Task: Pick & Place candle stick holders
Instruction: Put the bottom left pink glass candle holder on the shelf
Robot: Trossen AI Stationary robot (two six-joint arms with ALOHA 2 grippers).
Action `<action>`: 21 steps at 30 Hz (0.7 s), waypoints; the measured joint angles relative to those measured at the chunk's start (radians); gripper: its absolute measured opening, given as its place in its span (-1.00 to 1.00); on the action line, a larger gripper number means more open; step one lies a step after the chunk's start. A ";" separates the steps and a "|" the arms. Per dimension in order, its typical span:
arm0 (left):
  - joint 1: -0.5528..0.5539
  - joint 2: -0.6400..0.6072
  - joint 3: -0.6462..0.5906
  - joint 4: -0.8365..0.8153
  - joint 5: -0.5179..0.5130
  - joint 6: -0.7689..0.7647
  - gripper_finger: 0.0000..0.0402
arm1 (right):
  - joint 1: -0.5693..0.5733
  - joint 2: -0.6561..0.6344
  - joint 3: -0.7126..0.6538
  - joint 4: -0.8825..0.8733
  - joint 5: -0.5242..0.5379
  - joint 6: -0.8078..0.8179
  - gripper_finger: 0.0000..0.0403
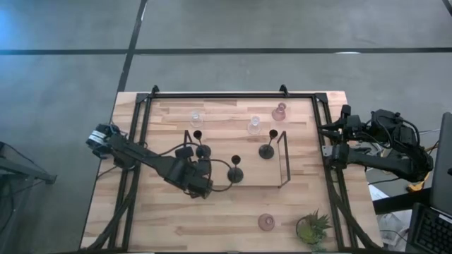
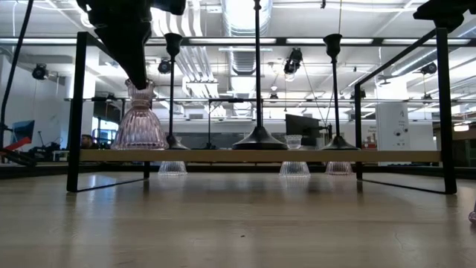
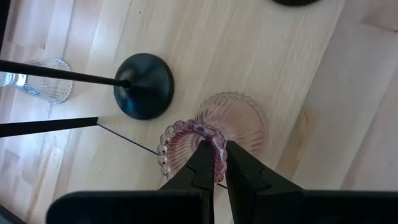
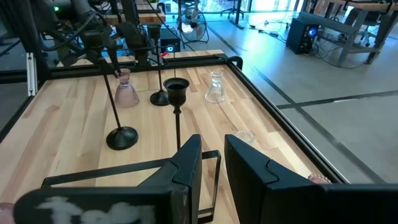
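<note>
Right now the left claw (image 3: 215, 151) is pinched onto the rim of a pink glass holder (image 3: 211, 134), one finger inside the cup, one outside. The holder's base sits on the raised wooden tray (image 1: 279, 149), near its left edge, per the low view (image 2: 139, 119). Looks like the place step: holder is down or nearly so, not yet let go.

Close around it on the tray: a black holder (image 3: 144, 85) just beside the pink one, its thin stem running across the wrist view. More black ones stand further along (image 1: 235, 171), (image 1: 267, 149). Clear glass holders (image 1: 254, 126) and another pink one (image 1: 280, 112) sit on the worktop (image 1: 212, 219) behind the tray; a third pink one (image 1: 265, 222) is at the front, near the green plant (image 1: 311, 227).

Right claw (image 4: 211, 163) is parked at the worktop's right edge, fingers apart, holding nothing.

Next move, my read: spread the fingers, then lift straight up. Tight spot, since sideways drift could knock the neighbouring black stem. Then fetch the front pink one.
</note>
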 joint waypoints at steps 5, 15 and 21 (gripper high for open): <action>0.000 0.001 0.000 0.009 0.020 0.000 -0.90 | 0.000 0.000 0.000 0.000 0.000 0.000 -0.69; 0.000 0.010 0.026 0.021 0.101 0.003 -0.64 | 0.000 0.000 0.000 0.000 0.000 0.000 -0.69; 0.000 0.009 0.031 0.016 0.074 0.020 -0.63 | 0.000 0.000 0.000 0.000 0.000 0.000 -0.69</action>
